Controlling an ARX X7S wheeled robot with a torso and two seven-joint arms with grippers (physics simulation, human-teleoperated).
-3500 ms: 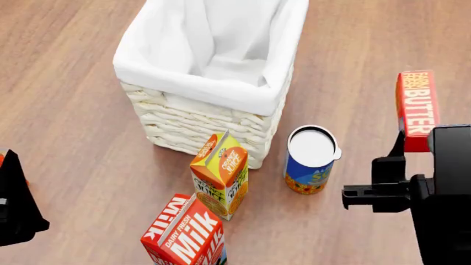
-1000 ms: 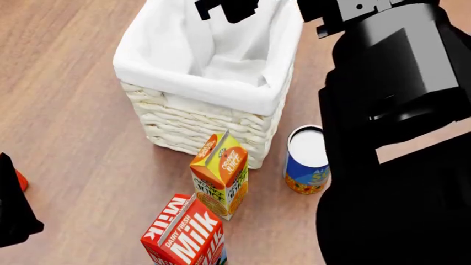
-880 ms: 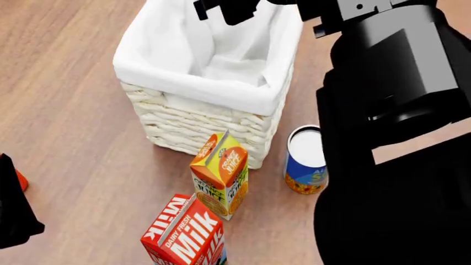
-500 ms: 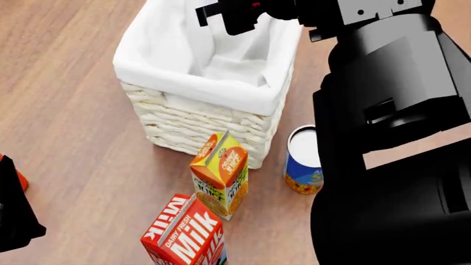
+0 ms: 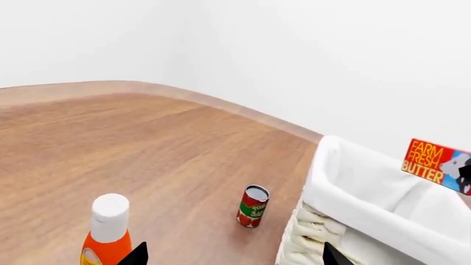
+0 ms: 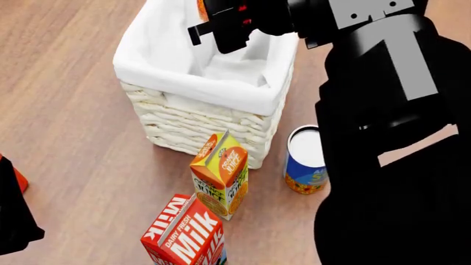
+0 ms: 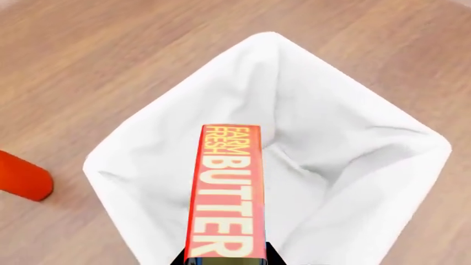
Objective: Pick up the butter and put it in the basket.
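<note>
The right arm's black gripper [image 6: 224, 27] hangs over the open mouth of the tall square cream-white woven wicker basket [image 6: 193, 128], and its fingers are clamped on the near end of the slim red butter box with pale "FARM FRESH BUTTER" lettering [image 7: 224, 194]. In the right wrist view the box runs straight out ahead of the fingers, held clear above the white cloth liner [image 7: 331, 165], with the basket's hollow directly beneath it. From the left wrist view the same box [image 5: 435, 164] shows in mid-air just over the liner's folded rim [image 5: 368, 193], not touching it. In the head view only a sliver of the box's orange end peeks out beside the fingers.

Below the fingers and outside the basket, on the wooden bench [image 6: 66, 138], an orange-yellow juice carton [image 6: 220, 174] stands just beside the wicker wall, a blue can with a white lid [image 6: 306, 160] stands near it, and a red-and-white milk carton [image 6: 187, 231] leans further out.

The left arm's gripper [image 5: 231, 255] shows only two dark tips; I cannot tell how wide its fingers stand. Ahead of them: a small red-and-green can [image 5: 253, 206] near the basket's corner, and an orange bottle with a white cap [image 5: 107, 232].
</note>
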